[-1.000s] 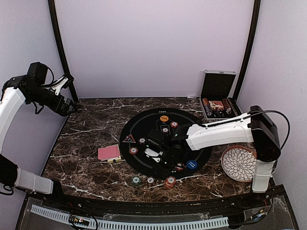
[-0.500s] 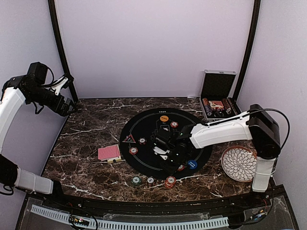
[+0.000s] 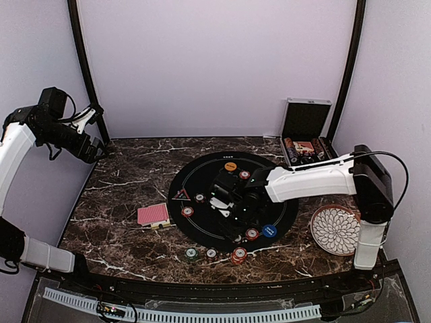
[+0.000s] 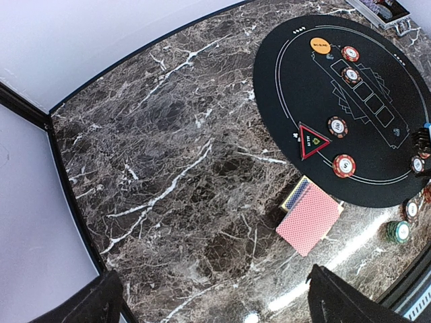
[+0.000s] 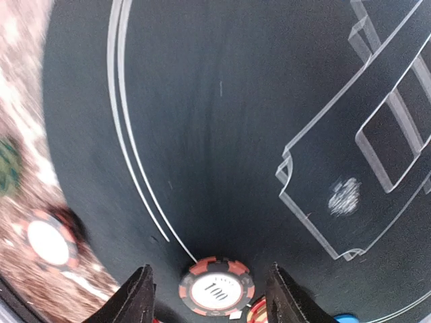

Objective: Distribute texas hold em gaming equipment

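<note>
A round black mat (image 3: 202, 229) holds an orange button (image 3: 230, 166), a blue button (image 3: 269, 231), a triangular marker (image 3: 181, 195) and several striped chips, one of them (image 3: 200, 198) beside the marker. A red-backed card deck (image 3: 153, 214) lies left of the mat. My right gripper (image 3: 232, 219) hovers open over the mat's near part. In the right wrist view it (image 5: 212, 299) straddles a black-and-red "100" chip (image 5: 217, 293) lying flat, with neither finger touching it. My left gripper (image 3: 100, 145) is open and empty, high at the far left. The deck (image 4: 308, 217) and the marker (image 4: 312, 140) show below it.
A green chip (image 3: 192, 254), a pale chip (image 3: 211, 254) and a red stack (image 3: 238, 256) lie on the marble in front of the mat. An open silver case (image 3: 306, 141) stands at the back right. A white patterned plate (image 3: 335, 229) sits at the right.
My right gripper has drawn back from the mat's near edge toward its middle, uncovering the chips beside the blue button. The left arm has not moved.
</note>
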### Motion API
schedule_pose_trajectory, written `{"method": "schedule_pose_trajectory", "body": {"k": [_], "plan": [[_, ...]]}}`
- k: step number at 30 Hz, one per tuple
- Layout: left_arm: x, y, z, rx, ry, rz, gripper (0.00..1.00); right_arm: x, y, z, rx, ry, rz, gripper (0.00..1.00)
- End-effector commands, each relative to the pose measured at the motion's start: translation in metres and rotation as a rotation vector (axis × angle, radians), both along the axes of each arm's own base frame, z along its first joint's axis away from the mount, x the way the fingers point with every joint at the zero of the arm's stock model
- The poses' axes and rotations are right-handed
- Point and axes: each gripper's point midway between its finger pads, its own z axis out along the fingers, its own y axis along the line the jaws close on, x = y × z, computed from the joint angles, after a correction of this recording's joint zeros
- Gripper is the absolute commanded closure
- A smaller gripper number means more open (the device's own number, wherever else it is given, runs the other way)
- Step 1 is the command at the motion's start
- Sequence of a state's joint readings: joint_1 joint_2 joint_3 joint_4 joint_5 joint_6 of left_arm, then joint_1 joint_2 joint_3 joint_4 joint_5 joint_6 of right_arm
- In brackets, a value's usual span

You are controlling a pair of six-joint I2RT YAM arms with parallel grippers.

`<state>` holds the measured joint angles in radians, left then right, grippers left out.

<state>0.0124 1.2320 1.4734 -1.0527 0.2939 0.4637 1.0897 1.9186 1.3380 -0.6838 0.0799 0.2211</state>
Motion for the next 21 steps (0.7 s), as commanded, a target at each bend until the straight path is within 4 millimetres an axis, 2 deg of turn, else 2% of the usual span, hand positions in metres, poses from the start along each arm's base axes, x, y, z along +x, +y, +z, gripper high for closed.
{"method": "schedule_pose_trajectory", "body": {"k": [1,6,11,15,21], "plan": [[-0.007,0.001,0.006,0.012,-0.01,0.002,0.01,0.015,0.024,0.04,0.077,-0.068,-0.002,0.43],[-0.008,0.0,0.006,0.008,-0.012,-0.001,0.01,-0.007,0.052,0.059,0.126,-0.068,0.091,0.38],[-0.007,0.0,0.006,0.005,-0.008,0.001,0.01,-0.037,0.08,0.063,0.154,-0.037,0.199,0.31],[-0.008,0.0,0.008,0.009,-0.011,-0.002,0.01,-0.061,0.096,0.059,0.175,0.013,0.282,0.26],[-0.008,-0.001,0.01,0.007,-0.015,-0.004,0.01,-0.075,0.108,0.043,0.152,0.038,0.348,0.23]]}}
